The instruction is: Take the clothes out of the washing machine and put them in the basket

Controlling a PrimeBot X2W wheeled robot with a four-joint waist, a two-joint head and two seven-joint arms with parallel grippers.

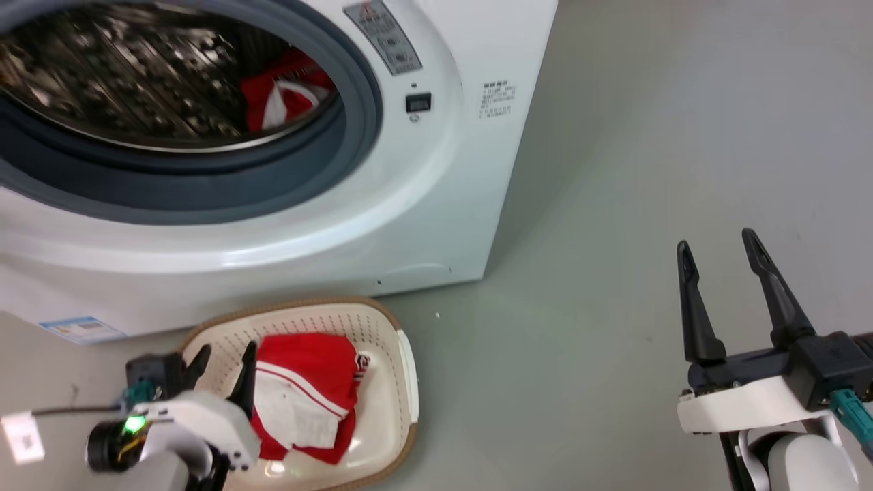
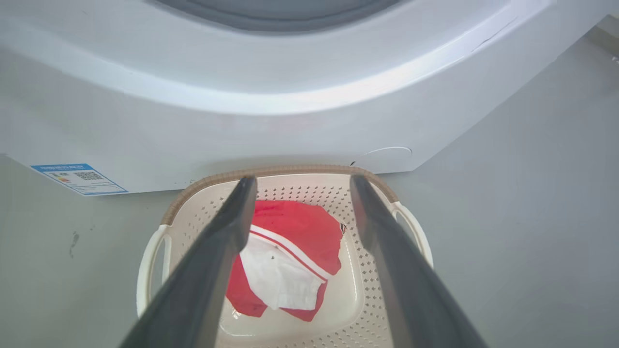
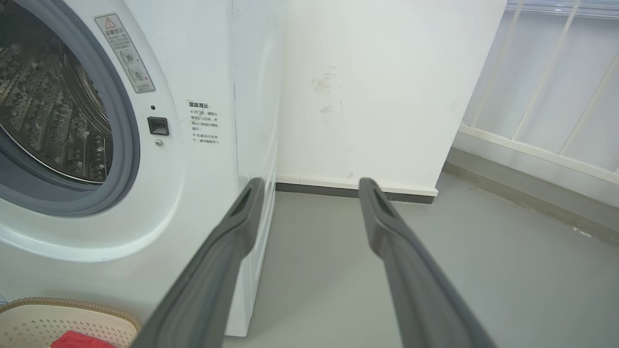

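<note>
The white washing machine [image 1: 423, 204] stands with its porthole open, and a red-and-white jersey [image 1: 286, 95] lies at the right of the steel drum. On the floor in front sits the cream basket [image 1: 402, 382] holding another red-and-white jersey [image 1: 307, 389]. My left gripper [image 1: 226, 354] hovers open above the basket's left side with nothing between its fingers; through its wrist view the jersey [image 2: 290, 251] lies in the basket [image 2: 377, 299] below. My right gripper [image 1: 716, 249] stands open and empty over the floor, right of the machine.
Grey floor [image 1: 614, 204] spreads to the right of the machine. A white wall [image 3: 377, 96] with a dark skirting stands behind it, and a white railing [image 3: 546, 96] runs at the far right. A blue label [image 1: 82, 329] is stuck low on the machine.
</note>
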